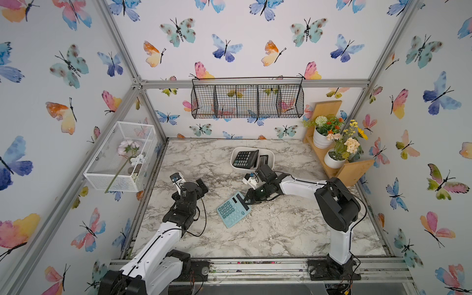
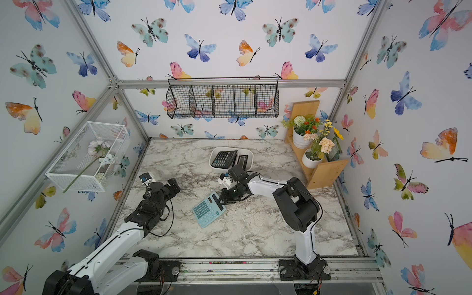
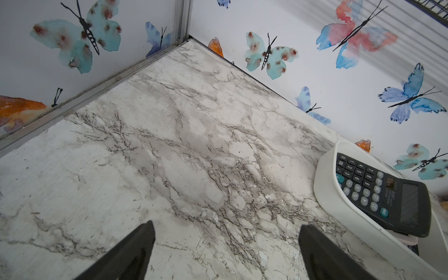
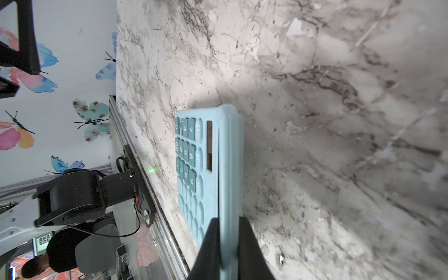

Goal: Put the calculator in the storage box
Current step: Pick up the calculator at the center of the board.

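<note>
A light blue calculator [image 1: 232,210] [image 2: 208,210] [image 4: 191,155] sits mid-table on the marble top. My right gripper [image 1: 247,200] [image 2: 222,200] [image 4: 229,219] is shut on its display-end edge, one black finger on each face. Whether that end is off the table I cannot tell. Near the back of the table stands the storage box [image 1: 233,163] [image 2: 211,163] [image 3: 324,194], a shallow white tub. A black calculator [image 1: 245,158] [image 2: 224,158] [image 3: 378,194] leans inside it. My left gripper [image 1: 203,186] [image 2: 175,185] [image 3: 226,228] is open over bare marble, left of the box, with nothing in it.
A second dark item [image 1: 263,159] lies in the box beside the black calculator. A white wire-mesh box [image 1: 120,158] with a flower hangs on the left wall. A black wire basket [image 1: 247,102] hangs on the back wall. A wooden shelf with flower pots [image 1: 332,150] fills the back right corner.
</note>
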{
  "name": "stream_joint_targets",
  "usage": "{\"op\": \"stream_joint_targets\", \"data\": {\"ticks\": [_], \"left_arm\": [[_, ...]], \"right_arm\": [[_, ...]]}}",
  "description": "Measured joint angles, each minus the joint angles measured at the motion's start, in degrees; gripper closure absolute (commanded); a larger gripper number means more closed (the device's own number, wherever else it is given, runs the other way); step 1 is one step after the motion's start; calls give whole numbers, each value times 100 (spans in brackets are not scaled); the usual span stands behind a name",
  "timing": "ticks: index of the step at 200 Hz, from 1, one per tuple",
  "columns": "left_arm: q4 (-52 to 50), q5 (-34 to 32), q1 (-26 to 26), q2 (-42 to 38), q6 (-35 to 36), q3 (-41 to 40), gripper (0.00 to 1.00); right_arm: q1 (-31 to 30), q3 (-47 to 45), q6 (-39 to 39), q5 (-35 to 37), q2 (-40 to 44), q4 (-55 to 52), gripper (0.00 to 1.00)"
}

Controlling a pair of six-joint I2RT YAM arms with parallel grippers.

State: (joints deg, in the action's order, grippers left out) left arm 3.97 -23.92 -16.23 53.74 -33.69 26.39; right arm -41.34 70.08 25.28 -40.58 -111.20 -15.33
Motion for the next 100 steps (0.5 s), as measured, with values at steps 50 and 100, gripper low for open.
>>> {"op": "stream_joint_targets", "data": {"ticks": [50, 100], "left_arm": [[0, 0, 0, 0, 0, 0, 1], [0, 0, 0, 0, 0, 0, 1]], "right_arm": [[326, -367, 566, -437, 564, 577, 93], [706, -177, 835, 160, 1419, 623, 91]]}}
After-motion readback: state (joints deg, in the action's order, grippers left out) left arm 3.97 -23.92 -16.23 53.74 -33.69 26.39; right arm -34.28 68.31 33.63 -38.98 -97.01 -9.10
